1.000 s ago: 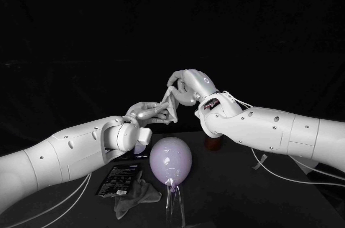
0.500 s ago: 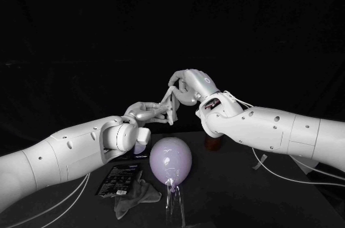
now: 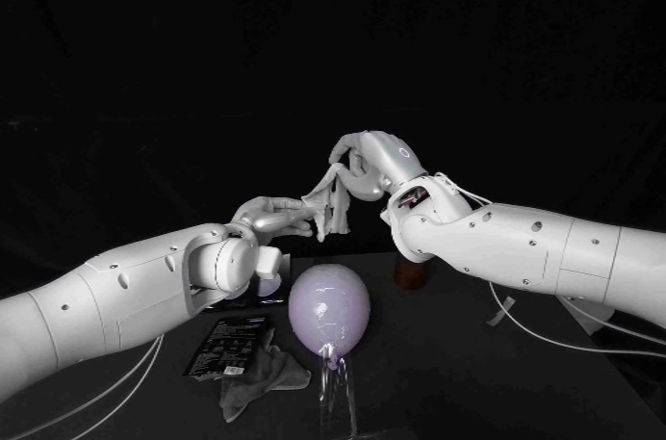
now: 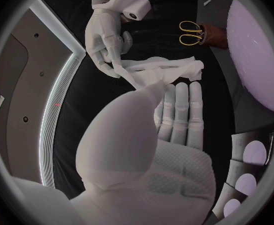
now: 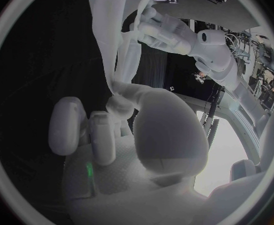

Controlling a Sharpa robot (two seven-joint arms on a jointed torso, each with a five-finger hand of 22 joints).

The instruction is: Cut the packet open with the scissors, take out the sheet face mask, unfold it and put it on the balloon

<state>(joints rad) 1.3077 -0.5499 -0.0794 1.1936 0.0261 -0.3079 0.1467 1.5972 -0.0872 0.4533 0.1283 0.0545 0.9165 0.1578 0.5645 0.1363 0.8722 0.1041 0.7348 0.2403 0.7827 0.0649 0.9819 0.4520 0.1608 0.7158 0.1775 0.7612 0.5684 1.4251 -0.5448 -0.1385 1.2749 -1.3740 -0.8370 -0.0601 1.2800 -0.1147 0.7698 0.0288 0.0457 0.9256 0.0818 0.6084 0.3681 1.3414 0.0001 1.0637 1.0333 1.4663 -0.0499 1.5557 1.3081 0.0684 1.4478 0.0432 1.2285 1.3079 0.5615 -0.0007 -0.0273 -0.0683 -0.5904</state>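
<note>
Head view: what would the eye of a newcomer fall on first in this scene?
First, the two silver hands raised above the table: the left hand and the right hand hold the pale sheet face mask between them as a crumpled strip. Below them, the pale purple balloon stands out on the black table. The dark packet lies beside it, on the left arm's side.

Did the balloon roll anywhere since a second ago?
No. The balloon lies where it was, just as close to the black packet on the table.
</note>
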